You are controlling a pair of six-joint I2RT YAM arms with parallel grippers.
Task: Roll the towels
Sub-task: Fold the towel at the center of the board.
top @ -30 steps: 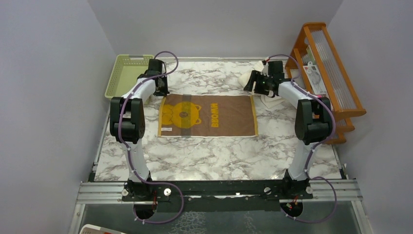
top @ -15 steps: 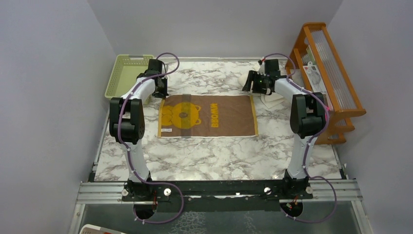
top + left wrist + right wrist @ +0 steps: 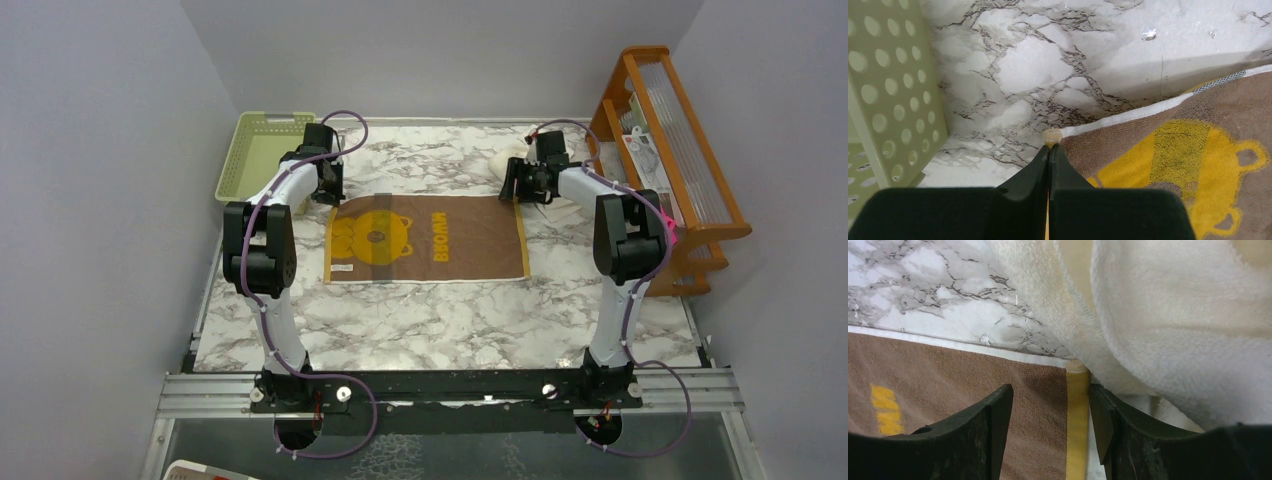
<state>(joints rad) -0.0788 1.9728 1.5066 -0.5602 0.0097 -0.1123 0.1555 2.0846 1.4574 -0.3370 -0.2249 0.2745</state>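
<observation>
Two towels on the marble table [image 3: 450, 320]: brown towel [image 3: 428, 238] lies flat & spread out mid-table, bear print up. The cream towel [image 3: 497, 160] is bunched in a heap right beside its far-right corner. L gripper [image 3: 1049, 149] is pinched tight on the far-left corner of brown towel, jaws fully together w/ the corner's nub poking out at the tips. The green basket [image 3: 893, 90] is just beside it on the left. R gripper [image 3: 1050, 392] has jaws partway apart, straddling the far-right corner. The yellow border [image 3: 1077, 415] sits between the fingers, nothing clamped yet, & the outer finger looks to be up against the cream heap. Step in hand, as I read it: getting hold of both far corners of brown towel so the far edge can be lifted & rolled toward the near side. Next move prob. needs R jaws down onto the cloth & closed on the corner only, w/o catching the cream pile, which is v. close. After that both arms would have to travel together at even height & pace, or the roll goes skewed. Cream towel not yet started, so it's early in the task.
</observation>
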